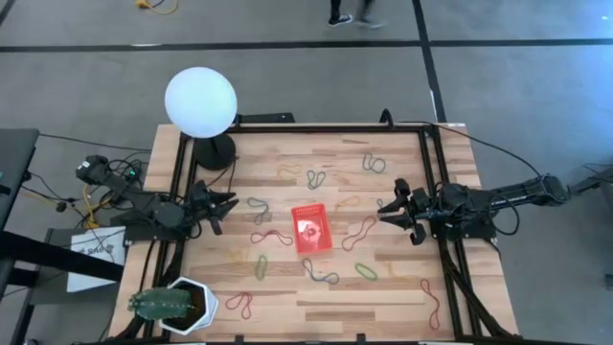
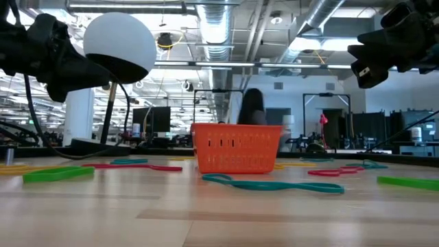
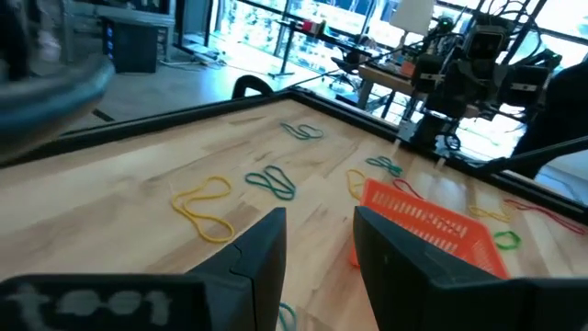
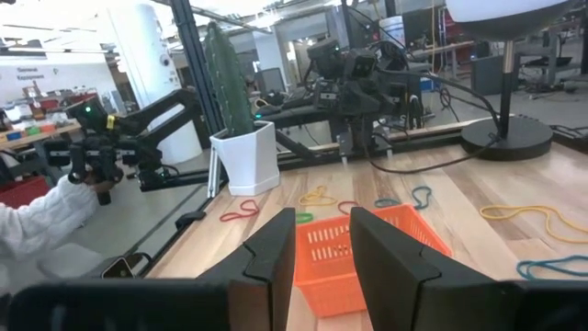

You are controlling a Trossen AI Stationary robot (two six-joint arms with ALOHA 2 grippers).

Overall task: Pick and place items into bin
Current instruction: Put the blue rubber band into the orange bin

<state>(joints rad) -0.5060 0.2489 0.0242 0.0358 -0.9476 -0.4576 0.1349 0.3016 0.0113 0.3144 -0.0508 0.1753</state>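
Observation:
The red mesh bin (image 1: 311, 230) stands on its base at the table's middle; the low view shows it (image 2: 238, 147) upright. Thin rubber-band loops lie flat all around it: green (image 1: 261, 265), red (image 1: 358, 231), teal (image 1: 321, 273) and yellow (image 1: 289, 172). My left gripper (image 1: 225, 206) hangs open above the table, left of the bin, pointing toward it. My right gripper (image 1: 391, 209) hangs open to the right of the bin, facing it. In the left wrist view the open fingers (image 3: 320, 253) frame the wood, with the bin (image 3: 432, 230) beyond. The right wrist view shows the bin (image 4: 367, 253) between its fingers.
A lamp with a white globe (image 1: 200, 102) stands at the far left corner, a white hexagonal plant pot (image 1: 177, 305) at the near left corner. A black frame runs along the table's edges (image 1: 428, 163). A person's sleeve (image 4: 37, 216) shows beyond the table.

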